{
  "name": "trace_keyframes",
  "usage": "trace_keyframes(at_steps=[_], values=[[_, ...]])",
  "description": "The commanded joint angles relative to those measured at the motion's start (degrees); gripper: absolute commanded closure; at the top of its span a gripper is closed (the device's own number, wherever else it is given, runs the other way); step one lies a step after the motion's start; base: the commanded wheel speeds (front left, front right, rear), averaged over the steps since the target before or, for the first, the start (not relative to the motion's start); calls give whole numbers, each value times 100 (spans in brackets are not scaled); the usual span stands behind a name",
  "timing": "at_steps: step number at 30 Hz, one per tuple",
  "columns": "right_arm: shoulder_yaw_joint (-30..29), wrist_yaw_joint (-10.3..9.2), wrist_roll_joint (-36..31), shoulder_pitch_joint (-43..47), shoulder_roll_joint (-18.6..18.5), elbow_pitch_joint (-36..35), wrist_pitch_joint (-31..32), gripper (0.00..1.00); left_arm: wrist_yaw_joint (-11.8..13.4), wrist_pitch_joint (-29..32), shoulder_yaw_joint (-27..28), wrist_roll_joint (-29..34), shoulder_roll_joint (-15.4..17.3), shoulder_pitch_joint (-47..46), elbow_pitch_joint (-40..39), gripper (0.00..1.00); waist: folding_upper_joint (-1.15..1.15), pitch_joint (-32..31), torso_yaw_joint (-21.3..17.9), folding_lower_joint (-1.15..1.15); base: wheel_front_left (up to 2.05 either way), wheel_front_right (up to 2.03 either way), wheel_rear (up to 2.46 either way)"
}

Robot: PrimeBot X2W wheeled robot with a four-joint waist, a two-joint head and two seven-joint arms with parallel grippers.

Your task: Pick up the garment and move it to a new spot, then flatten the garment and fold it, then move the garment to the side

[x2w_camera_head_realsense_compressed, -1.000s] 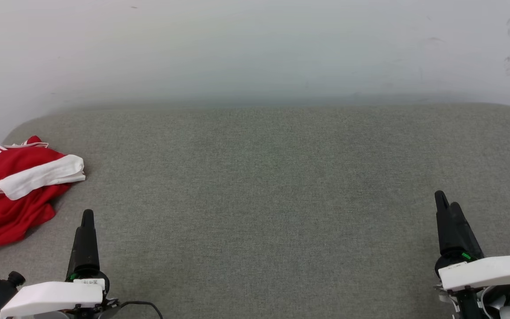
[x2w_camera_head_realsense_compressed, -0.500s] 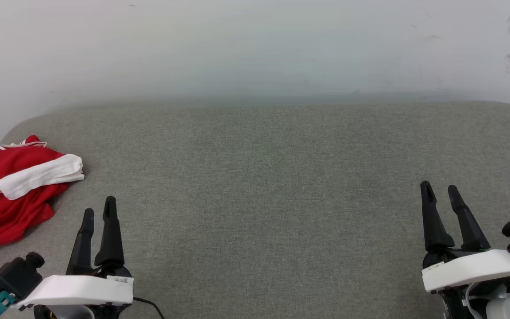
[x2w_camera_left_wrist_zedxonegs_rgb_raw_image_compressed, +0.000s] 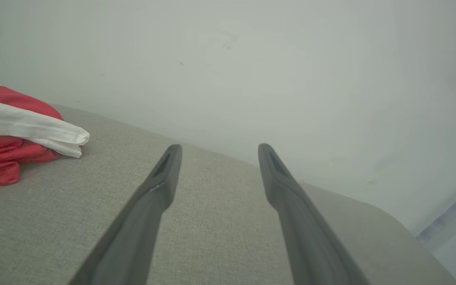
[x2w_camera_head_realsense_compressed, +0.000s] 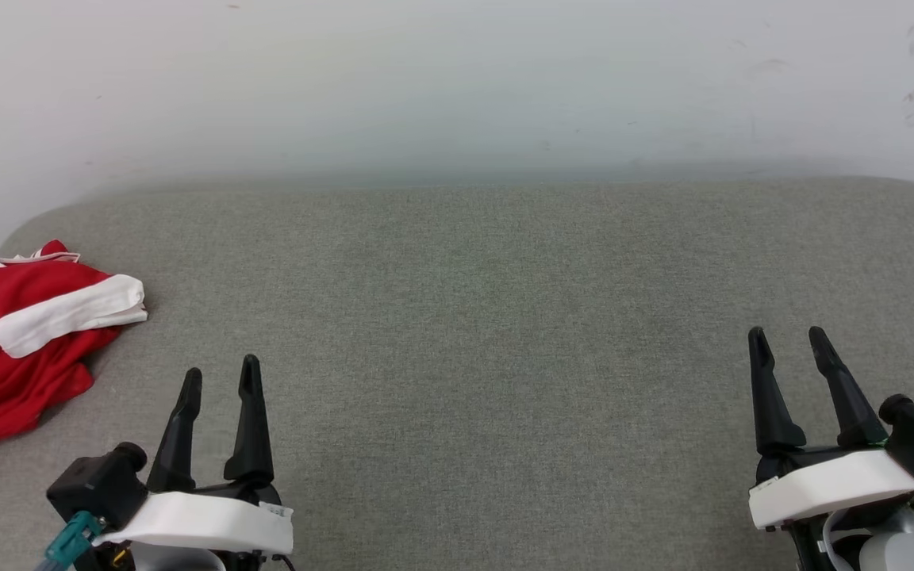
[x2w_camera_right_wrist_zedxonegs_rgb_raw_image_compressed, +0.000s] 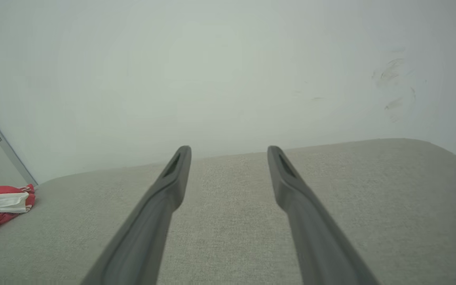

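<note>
Crumpled red jersey garment with white sleeve (x2w_camera_head_realsense_compressed: 24,333) lies far left on grey fabric surface (x2w_camera_head_realsense_compressed: 489,317), up-left of left gripper (x2w_camera_head_realsense_compressed: 220,377), nearer arm; long axis unclear. Left gripper, right gripper (x2w_camera_head_realsense_compressed: 789,339): jaws spread, empty.

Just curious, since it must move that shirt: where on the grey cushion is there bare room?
Bare: the whole middle of the cushion, between the left fingers and right fingers, back to the wall. Crowded only at its left edge, where the crumpled shirt lies.
</note>
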Motion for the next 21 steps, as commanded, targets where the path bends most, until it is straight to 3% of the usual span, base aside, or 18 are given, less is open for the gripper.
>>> trace_keyframes(at_steps=[1, 9, 21], values=[[-10, -1, -222, -22, 3, -23, -54, 0, 29, -51, -44, 202, 18, 10, -45, 0, 0, 2, -4, 0, 0, 0, 0], [-72, -1, -1044, -8, 4, 114, -185, 0, 105, -187, -309, 887, 45, 82, 74, 0, 0, 14, -20, 0, 0, 0, 0], [1, -1, -1660, 12, 5, 59, -336, 0, 288, -338, -578, 1619, 189, 119, 207, 0, 0, 21, -33, 0, 0, 0, 0]])
